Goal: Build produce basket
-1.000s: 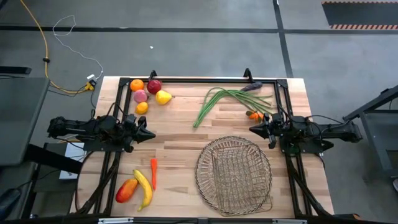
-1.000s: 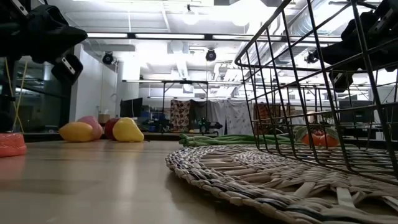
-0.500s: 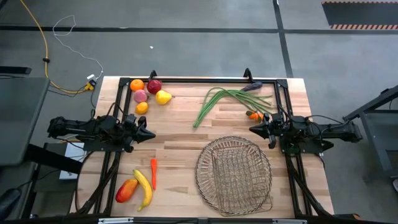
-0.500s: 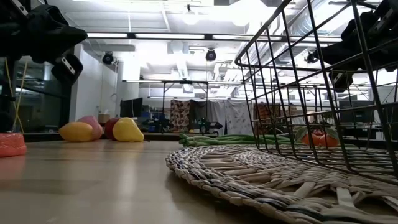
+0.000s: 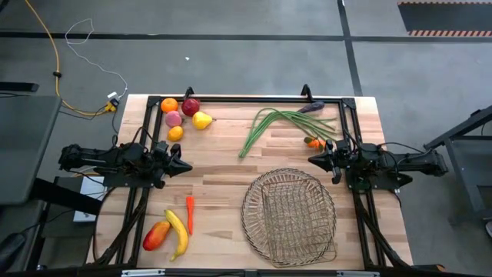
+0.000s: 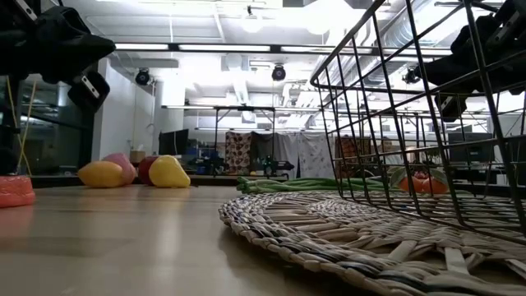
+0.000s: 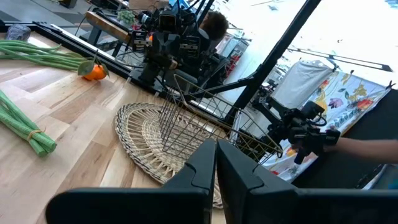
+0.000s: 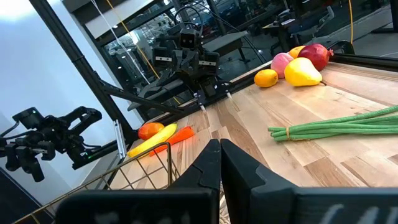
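Here the left gripper (image 5: 187, 166) is seen pressed shut, empty, well left of the wire basket (image 5: 290, 215); the right gripper (image 5: 313, 160) is likewise closed on nothing, just above the basket's rim. Green beans (image 5: 265, 127) are laid beyond the basket; banana (image 5: 179, 233) and chilli (image 5: 190, 214) lie to its left.

Close on the right, the basket (image 6: 427, 123) is seen as dark wire mesh rising from a woven round mat (image 6: 345, 238) that lies flat on the desk (image 6: 107, 247). Farther back on the left, a yellow pear (image 6: 169, 173), a dark red apple (image 6: 146, 168), a pink peach (image 6: 120, 163) and another yellow fruit (image 6: 100, 174) are grouped together. At the left edge a red-orange chilli (image 6: 15, 191) is partly cut off. Long green beans (image 6: 300, 185) lie across the middle distance, and something orange (image 6: 423, 182) shows through the mesh. Dark arm parts hang at both upper corners.
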Controlling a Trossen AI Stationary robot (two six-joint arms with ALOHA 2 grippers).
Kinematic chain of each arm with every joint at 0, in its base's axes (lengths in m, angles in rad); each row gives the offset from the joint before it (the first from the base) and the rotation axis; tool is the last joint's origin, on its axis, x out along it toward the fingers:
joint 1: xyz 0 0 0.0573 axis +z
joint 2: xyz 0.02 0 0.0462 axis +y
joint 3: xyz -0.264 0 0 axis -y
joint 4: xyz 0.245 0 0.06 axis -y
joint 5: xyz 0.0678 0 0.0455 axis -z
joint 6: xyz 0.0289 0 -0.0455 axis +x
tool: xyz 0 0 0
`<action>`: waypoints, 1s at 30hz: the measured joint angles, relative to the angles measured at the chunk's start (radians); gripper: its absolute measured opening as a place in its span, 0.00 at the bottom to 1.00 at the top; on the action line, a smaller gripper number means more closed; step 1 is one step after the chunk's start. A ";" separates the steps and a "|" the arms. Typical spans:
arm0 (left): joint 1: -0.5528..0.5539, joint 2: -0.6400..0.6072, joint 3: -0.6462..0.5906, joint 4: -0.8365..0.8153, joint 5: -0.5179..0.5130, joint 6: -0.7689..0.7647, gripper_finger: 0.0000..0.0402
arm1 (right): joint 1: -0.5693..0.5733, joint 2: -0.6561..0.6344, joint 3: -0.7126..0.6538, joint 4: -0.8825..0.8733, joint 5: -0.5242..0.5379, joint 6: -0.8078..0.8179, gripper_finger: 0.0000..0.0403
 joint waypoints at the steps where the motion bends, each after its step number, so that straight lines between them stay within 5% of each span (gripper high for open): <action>1: 0.000 0.000 0.000 0.000 0.000 0.000 0.01 | 0.000 0.000 0.000 0.000 0.000 0.000 0.00; 8: 0.000 0.000 0.000 0.000 0.000 0.000 0.01 | 0.000 0.000 0.000 0.015 0.010 0.015 0.00; 13: 0.000 0.000 0.000 0.000 0.000 0.000 0.01 | 0.000 0.000 0.000 0.310 0.176 0.200 0.00; 18: 0.000 0.000 0.000 0.000 0.000 0.000 0.01 | 0.000 0.008 0.079 0.485 0.203 0.093 0.00; 24: 0.000 0.000 0.000 0.000 0.000 0.000 0.01 | -0.001 0.140 0.375 -0.023 0.410 0.091 0.06; 30: 0.000 0.000 0.000 0.000 0.000 0.000 0.01 | -0.003 0.412 0.666 -0.641 0.575 0.384 0.32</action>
